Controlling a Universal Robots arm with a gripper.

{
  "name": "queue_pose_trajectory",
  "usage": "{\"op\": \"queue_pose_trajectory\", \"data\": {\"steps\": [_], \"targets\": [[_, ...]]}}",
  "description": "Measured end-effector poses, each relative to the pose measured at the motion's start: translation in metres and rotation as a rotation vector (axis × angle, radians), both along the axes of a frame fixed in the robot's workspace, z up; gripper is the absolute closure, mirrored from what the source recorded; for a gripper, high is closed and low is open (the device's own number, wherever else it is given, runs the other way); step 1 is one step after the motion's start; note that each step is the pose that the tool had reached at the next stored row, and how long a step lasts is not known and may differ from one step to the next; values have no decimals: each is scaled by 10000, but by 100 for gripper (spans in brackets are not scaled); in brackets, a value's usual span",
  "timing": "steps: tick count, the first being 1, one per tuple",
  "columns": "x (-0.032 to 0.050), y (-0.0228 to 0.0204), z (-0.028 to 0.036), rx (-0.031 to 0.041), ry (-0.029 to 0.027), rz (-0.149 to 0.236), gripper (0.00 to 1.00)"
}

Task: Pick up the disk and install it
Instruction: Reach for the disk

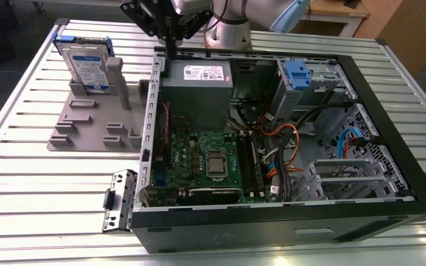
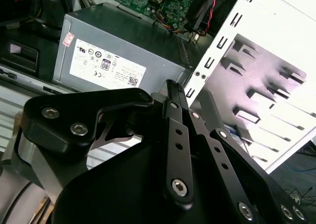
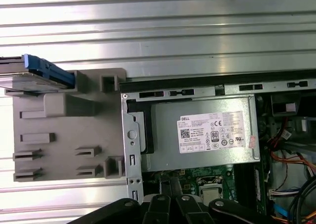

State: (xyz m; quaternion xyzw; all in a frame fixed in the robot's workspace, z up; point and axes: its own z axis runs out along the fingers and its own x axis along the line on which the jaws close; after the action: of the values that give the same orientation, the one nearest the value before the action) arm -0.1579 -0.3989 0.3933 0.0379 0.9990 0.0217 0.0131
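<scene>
Disk (image 1: pixel 89 64) | upright in grey stand (image 1: pixel 87 130) beside computer case (image 1: pixel 272 219) | gripper (image 1: pixel 170 52) pinched together, empty, over case edge | grasp likely wants fingers spread, squared to blue frame

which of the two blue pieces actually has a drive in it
The disk standing in the grey stand, outside the case; the blue latch inside the case holds no drive.

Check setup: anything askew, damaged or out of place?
Nothing damaged or spilled. The disk stands upright in its grey stand. Only oddity: a small metal bracket lies on the table by the case corner.
</scene>
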Motion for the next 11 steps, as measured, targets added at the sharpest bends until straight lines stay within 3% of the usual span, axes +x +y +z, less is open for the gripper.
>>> {"op": "queue_pose_trajectory", "data": {"steps": [11], "targets": [[-34,0,0,0,0,0,90]]}}
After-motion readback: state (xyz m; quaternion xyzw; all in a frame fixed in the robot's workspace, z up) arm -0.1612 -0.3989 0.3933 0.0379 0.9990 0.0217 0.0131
